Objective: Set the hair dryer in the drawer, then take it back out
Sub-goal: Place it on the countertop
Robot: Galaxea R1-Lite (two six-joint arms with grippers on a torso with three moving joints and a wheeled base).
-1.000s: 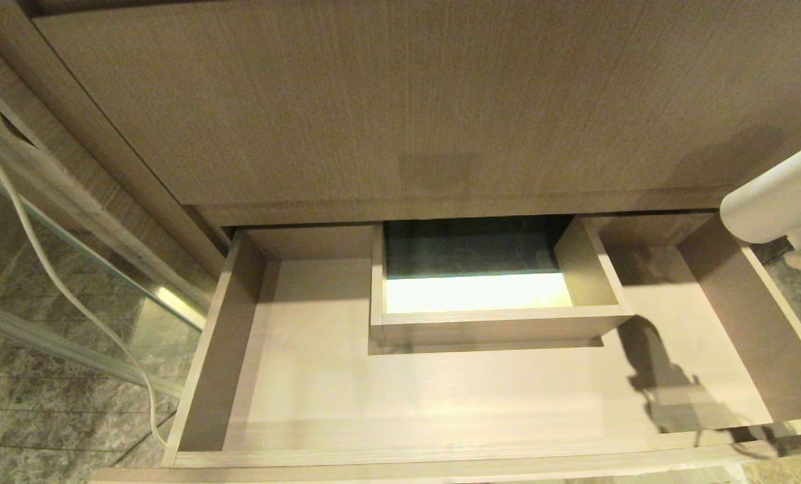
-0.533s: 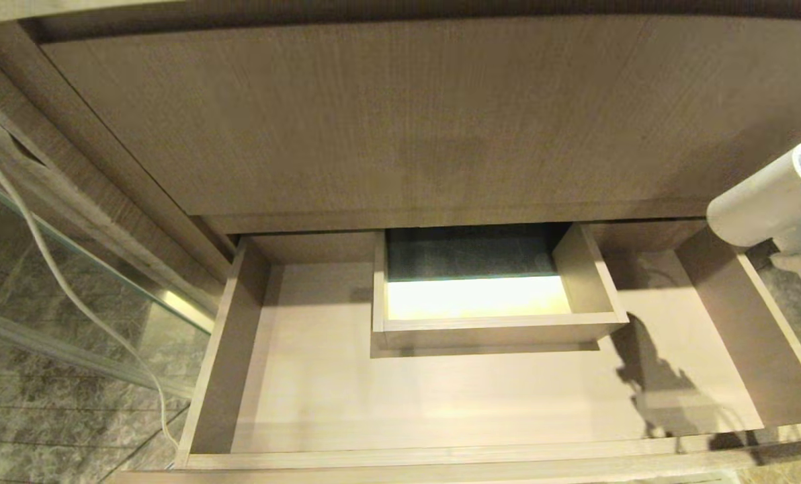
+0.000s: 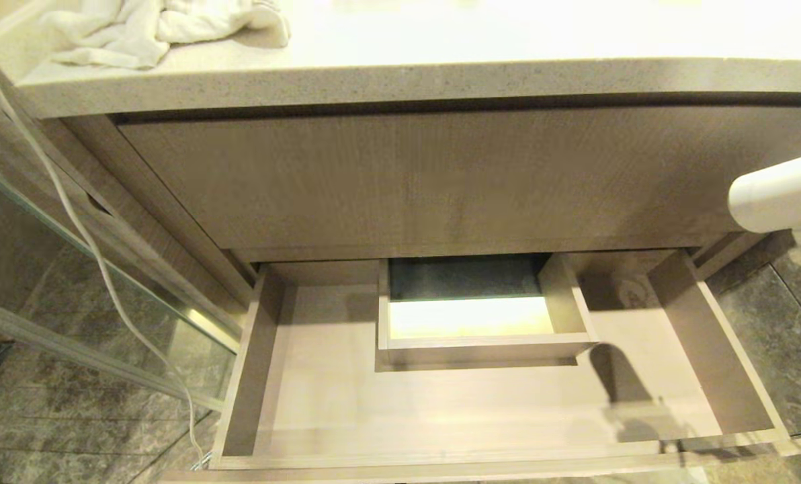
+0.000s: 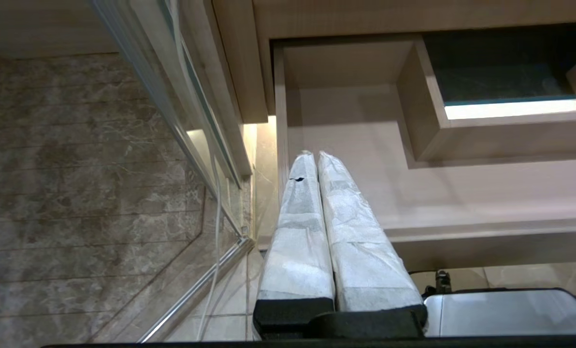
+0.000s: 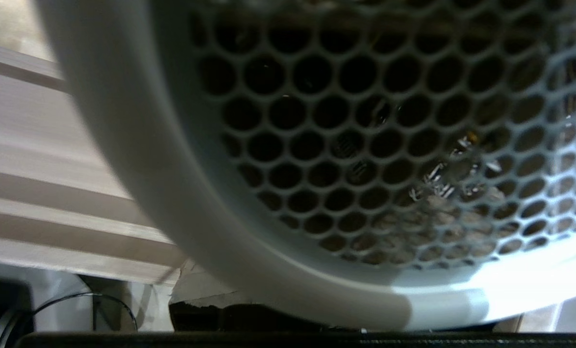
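Observation:
The drawer (image 3: 240, 376) stands pulled out, wide, shallow and bare inside, with a boxed cut-out (image 3: 481, 346) at its back. The white hair dryer (image 3: 780, 191) hangs in the air at the right edge of the head view, above and beyond the drawer's right wall. Its mesh grille (image 5: 346, 145) fills the right wrist view; my right gripper holds it, its fingers hidden behind the barrel. My left gripper (image 4: 316, 153) is shut on nothing, parked low by the drawer's (image 4: 462, 188) front left corner.
A tall wood panel (image 3: 441, 181) rises above the drawer under a pale countertop (image 3: 441, 77) with a crumpled towel (image 3: 152, 27) on it. A white cord (image 3: 105, 275) hangs along a glass panel (image 3: 51, 269) on the left. Grey floor tiles (image 3: 777, 349) lie on both sides.
The whole head view has shifted: the camera has risen, bringing the countertop and towel into sight and the drawer lower and smaller. The hair dryer stays at the right edge.

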